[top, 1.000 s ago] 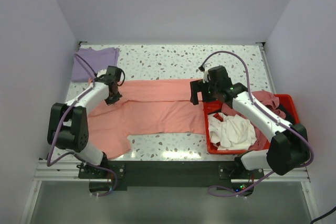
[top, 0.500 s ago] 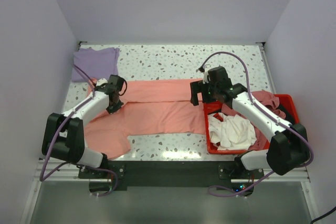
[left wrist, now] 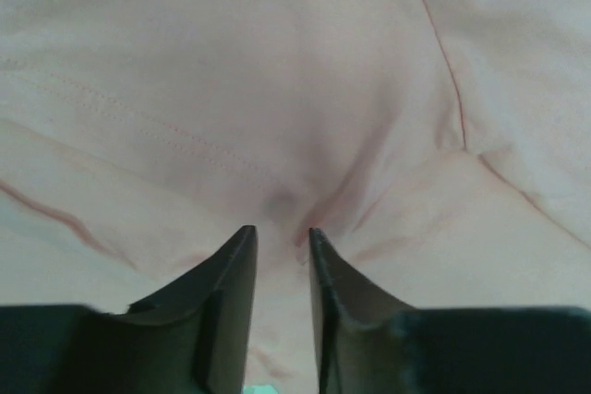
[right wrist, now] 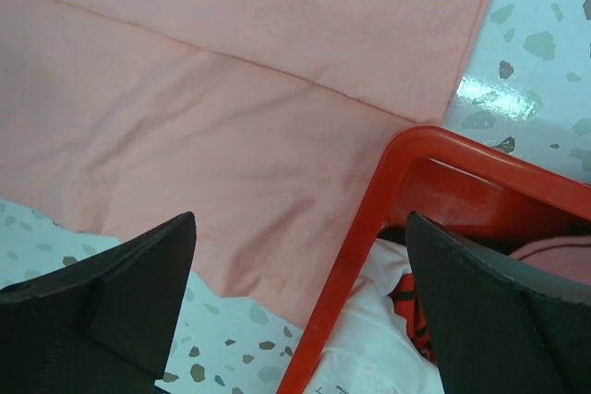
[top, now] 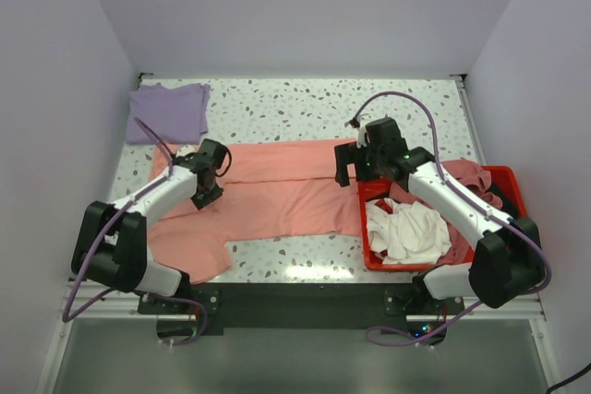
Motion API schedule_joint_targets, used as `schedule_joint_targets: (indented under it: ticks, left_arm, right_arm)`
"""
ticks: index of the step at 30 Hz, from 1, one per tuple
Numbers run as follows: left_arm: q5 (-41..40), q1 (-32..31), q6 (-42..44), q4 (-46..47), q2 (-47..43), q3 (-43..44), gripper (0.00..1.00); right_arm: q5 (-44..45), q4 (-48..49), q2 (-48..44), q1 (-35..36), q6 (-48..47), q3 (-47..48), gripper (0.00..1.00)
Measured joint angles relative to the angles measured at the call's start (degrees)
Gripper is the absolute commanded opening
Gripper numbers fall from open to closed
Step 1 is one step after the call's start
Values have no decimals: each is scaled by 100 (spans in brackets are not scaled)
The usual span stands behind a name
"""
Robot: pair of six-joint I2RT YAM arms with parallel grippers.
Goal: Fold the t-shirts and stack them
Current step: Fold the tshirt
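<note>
Top external: I see the salmon-pink t-shirt (top: 277,186) flat left of the red bin (right wrist: 369,228), touching its rim; left gripper (left wrist: 282,231) narrowly parted over cloth, right gripper (top: 343,171) spread wide above the bin's corner.

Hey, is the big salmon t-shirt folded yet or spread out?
Mostly spread out: the salmon t-shirt lies flat and long across the table, reaching the red bin, with what looks like one lengthwise fold.
</note>
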Motion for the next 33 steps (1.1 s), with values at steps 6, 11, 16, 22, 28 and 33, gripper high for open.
schedule_joint_targets:
  ticks: [6,11,16,22,28,33]
  left_arm:
    - [103,-214,33,-179,-380,-44,96]
    - [61,-262,63,-243,-778,-31,100]
    - [-138,-262,61,-402,-817,131,100]
    - [136,-262,74,-291,-1683,-330,100]
    - [734,-313,50,-57,-2323,-1346,100]
    - [542,-315,-76,-90,-1982,-1300,100]
  right_arm:
    - [2,-2,0,0,0,-9,99]
    - [-11,0,0,0,-17,-11,99]
    - [-129,0,0,0,-68,-11,99]
    - [-177,-11,0,227,-68,-11,99]
    - [-177,-50,0,647,-37,-9,99]
    - [-173,-94,109,820,39,63,99]
